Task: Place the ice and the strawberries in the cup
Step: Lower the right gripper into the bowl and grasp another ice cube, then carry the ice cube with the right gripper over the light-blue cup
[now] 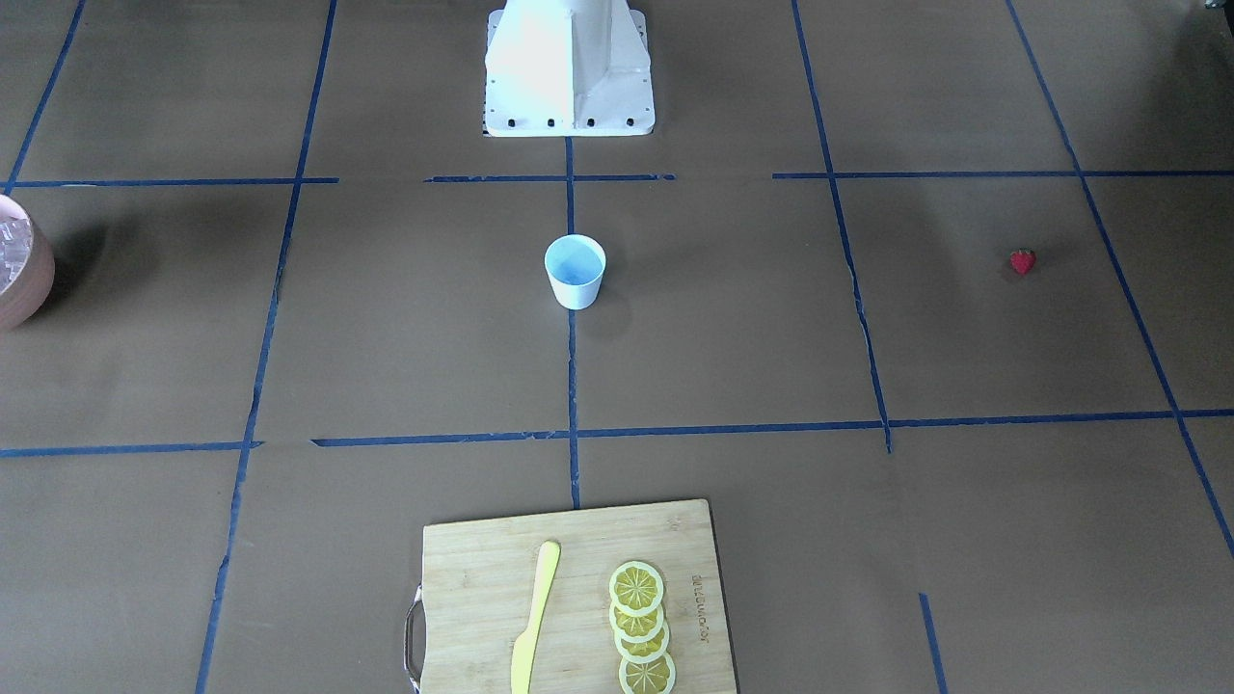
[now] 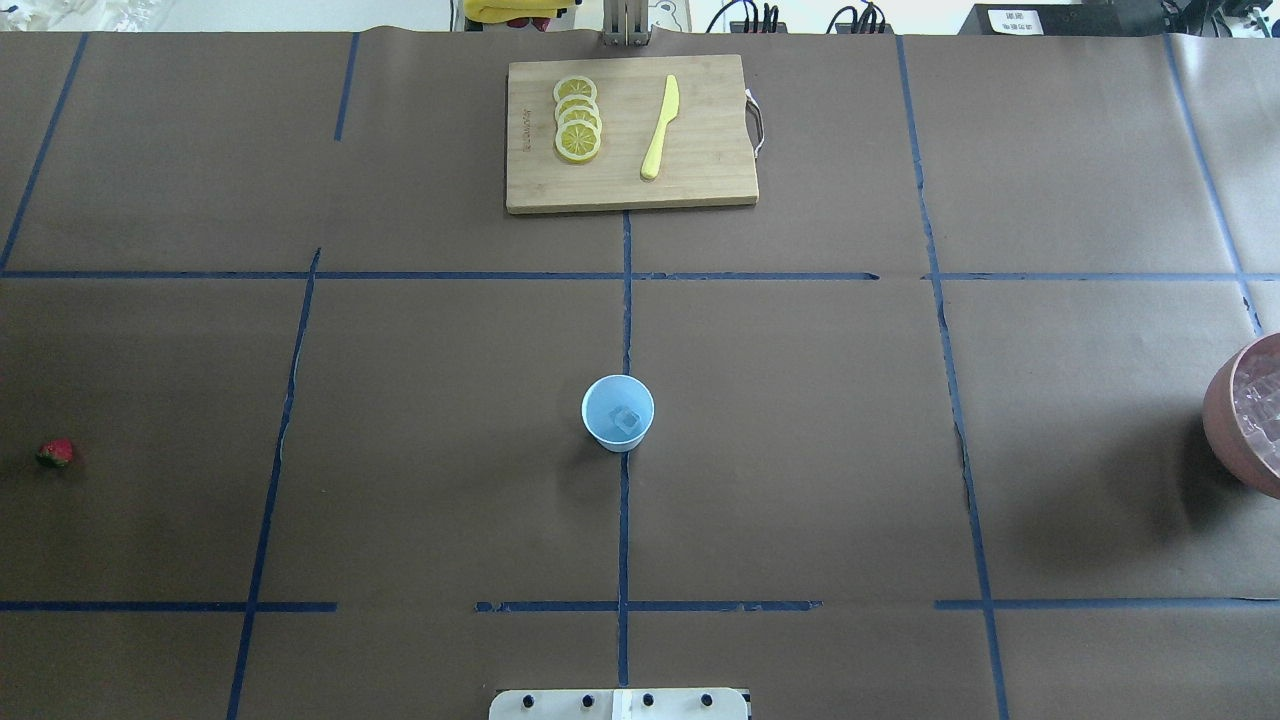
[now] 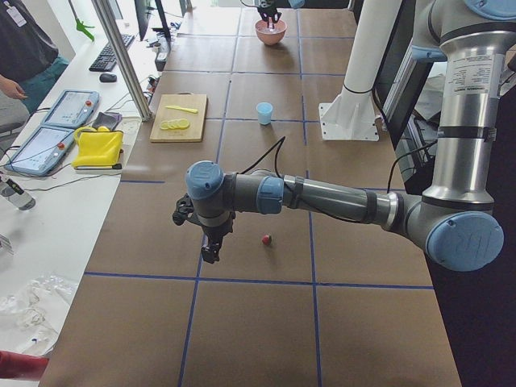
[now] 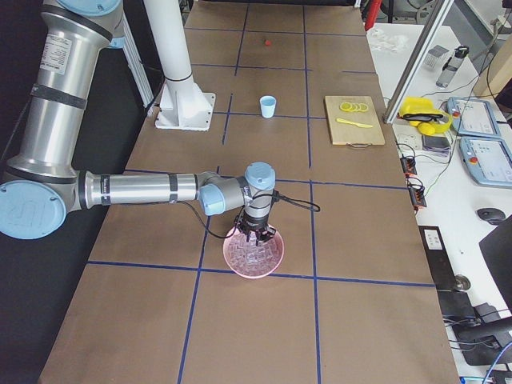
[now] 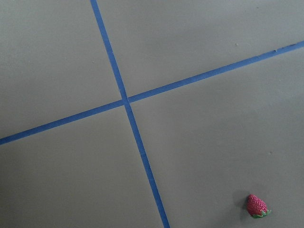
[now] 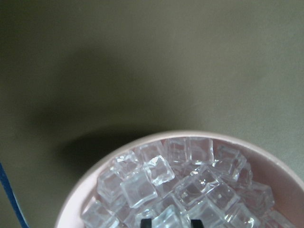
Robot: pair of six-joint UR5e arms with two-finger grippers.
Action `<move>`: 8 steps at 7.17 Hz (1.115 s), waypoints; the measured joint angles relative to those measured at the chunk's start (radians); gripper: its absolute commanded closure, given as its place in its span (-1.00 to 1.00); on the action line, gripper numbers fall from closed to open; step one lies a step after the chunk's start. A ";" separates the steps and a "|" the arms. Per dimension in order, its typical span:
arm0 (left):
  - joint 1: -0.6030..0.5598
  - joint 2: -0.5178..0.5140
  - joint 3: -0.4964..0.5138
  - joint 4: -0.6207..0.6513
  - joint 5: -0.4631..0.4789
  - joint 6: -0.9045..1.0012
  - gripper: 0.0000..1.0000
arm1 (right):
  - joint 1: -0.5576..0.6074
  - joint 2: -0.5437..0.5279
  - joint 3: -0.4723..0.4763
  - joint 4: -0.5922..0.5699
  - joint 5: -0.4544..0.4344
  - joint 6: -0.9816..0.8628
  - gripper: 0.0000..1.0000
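The light blue cup (image 2: 618, 413) stands at the table's centre with one ice cube (image 2: 627, 420) inside; it also shows as the cup (image 1: 575, 272). A tiny red strawberry (image 2: 56, 453) lies on the paper far to the robot's left. My left gripper (image 3: 211, 247) hangs just beside the strawberry (image 3: 266, 239), and it is open. The left wrist view holds the strawberry (image 5: 256, 206) but no fingers. My right gripper (image 6: 171, 222) is down in the pinkish bowl (image 6: 90, 183) of ice (image 6: 156, 173). Its dark fingertips (image 6: 147, 222) sit tight on either side of one cube.
The ice bowl (image 2: 1240, 415) sits on the table on the robot's right. A wooden cutting board (image 2: 700, 180) with lemon slices (image 2: 578, 118) and a yellow knife (image 2: 661, 127) lies on the far side. The robot's base (image 1: 569, 72) is behind the cup.
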 measured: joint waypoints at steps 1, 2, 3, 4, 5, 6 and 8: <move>0.000 0.000 0.000 0.000 0.000 0.000 -1.00 | 0.015 0.035 0.039 -0.095 0.021 0.008 0.95; 0.000 0.000 -0.001 0.000 0.000 0.000 -1.00 | 0.037 0.094 0.067 -0.202 0.032 0.052 0.97; 0.000 0.000 -0.001 0.000 0.000 0.000 -1.00 | 0.050 0.151 0.083 -0.270 0.039 0.162 1.00; 0.000 0.000 -0.002 0.000 0.000 0.000 -1.00 | 0.055 0.197 0.092 -0.300 0.046 0.314 1.00; 0.000 0.000 -0.002 0.000 0.000 0.000 -1.00 | 0.055 0.238 0.098 -0.311 0.065 0.491 1.00; 0.000 0.000 -0.005 0.000 0.000 0.001 -1.00 | 0.045 0.296 0.102 -0.312 0.099 0.710 1.00; 0.000 0.000 -0.009 0.000 0.000 0.002 -1.00 | -0.057 0.459 0.105 -0.313 0.100 1.120 1.00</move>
